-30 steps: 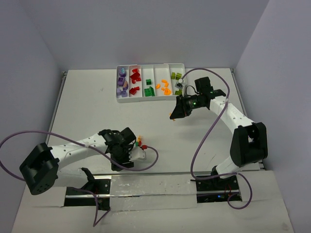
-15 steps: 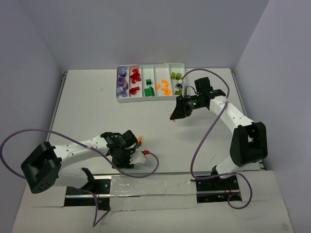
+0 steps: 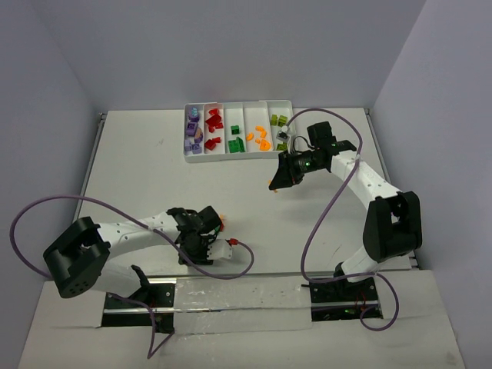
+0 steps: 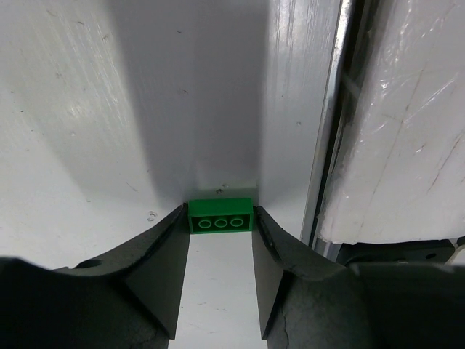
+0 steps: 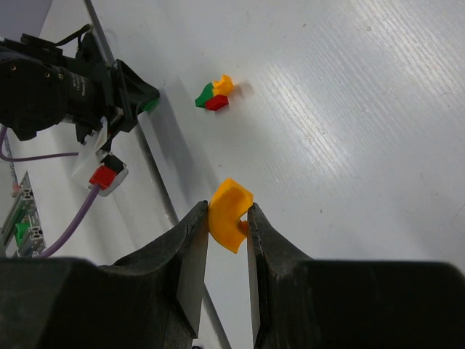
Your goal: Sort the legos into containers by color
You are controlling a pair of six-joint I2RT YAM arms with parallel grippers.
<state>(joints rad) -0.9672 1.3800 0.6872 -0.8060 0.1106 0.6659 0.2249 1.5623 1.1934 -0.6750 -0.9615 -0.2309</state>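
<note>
My left gripper (image 4: 220,219) is low over the table near its front edge, its two fingertips pressed against the ends of a dark green lego (image 4: 220,216). In the top view that gripper (image 3: 197,254) points toward the near edge. My right gripper (image 5: 228,218) is shut on a curved orange lego (image 5: 231,214) and hangs above mid-table (image 3: 274,184). A small pile of green, red and orange legos (image 5: 215,94) lies loose on the table (image 3: 221,223). The white tray (image 3: 231,156) at the back holds purple (image 3: 194,131), red (image 3: 213,127), green (image 3: 236,138), orange (image 3: 261,137) and lime (image 3: 278,121) legos in separate containers.
A metal rail (image 4: 327,145) and a white wrapped board (image 4: 407,123) run along the near edge, just right of my left gripper. A white connector with a red tab (image 3: 228,246) and purple cables (image 3: 315,223) lie near the arms.
My left gripper has sunk toward the near edge and its jaws have narrowed onto the green lego. The right arm holds still with the orange piece.
</note>
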